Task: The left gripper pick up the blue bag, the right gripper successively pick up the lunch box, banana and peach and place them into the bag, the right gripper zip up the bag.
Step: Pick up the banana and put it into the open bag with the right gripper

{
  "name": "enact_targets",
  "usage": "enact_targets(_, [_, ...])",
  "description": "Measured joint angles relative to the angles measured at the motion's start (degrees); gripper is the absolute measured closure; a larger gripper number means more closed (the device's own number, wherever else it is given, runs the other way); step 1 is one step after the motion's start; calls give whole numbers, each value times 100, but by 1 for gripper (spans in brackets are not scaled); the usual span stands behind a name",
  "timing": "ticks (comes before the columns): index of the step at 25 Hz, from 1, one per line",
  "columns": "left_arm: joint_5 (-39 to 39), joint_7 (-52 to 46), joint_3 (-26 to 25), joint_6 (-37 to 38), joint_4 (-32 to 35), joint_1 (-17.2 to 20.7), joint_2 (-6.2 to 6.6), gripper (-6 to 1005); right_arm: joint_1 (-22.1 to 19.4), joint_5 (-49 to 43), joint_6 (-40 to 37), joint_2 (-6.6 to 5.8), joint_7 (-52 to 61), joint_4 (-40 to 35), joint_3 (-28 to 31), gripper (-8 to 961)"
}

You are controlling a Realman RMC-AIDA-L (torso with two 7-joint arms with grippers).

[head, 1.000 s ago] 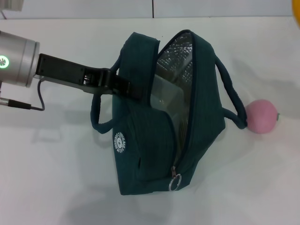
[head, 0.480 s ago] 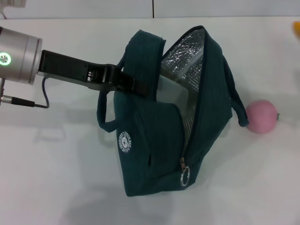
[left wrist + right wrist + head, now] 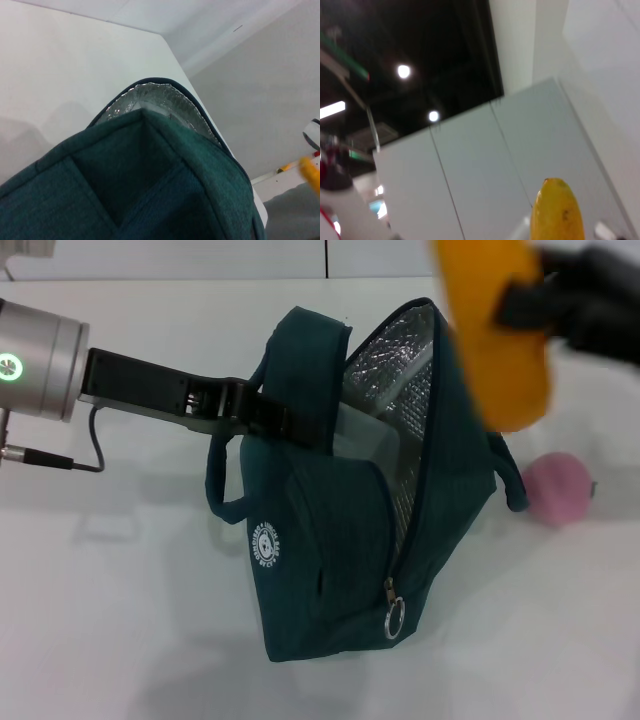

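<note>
The blue bag (image 3: 345, 530) stands open on the white table, silver lining (image 3: 395, 370) showing. My left gripper (image 3: 270, 420) is shut on the bag's near rim by a handle, holding the mouth open. The lunch box (image 3: 360, 435) lies inside the bag, partly hidden. Coming in from the upper right, my right gripper (image 3: 530, 300) is shut on the banana (image 3: 495, 330), held above the bag's far side. The banana's tip (image 3: 557, 210) pokes up at the bottom edge of the right wrist view. The peach (image 3: 555, 488) rests on the table to the right of the bag. The left wrist view shows the bag's fabric (image 3: 135, 190).
The white table (image 3: 120, 620) stretches around the bag. A grey wall runs along the table's far edge (image 3: 200, 260). A black cable (image 3: 70, 462) hangs under my left arm.
My right gripper has come in from the upper right with the banana, now above the bag's far side. The bag shifted slightly earlier and now holds still. The left gripper stays put.
</note>
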Motion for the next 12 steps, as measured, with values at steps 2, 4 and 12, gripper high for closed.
enact_targets(2, [0,0,1,4,-1,0,9,969,0,15,256,5,-491,114,-346,528])
enact_targets(4, [0,6,2,8,-1,0,13,969,13,26,390,9,-917,244,-505,529])
enact_targets(12, [0,59,1,4,0,-5,-8,969,162,271,462,66,-2073,1056,-542,529])
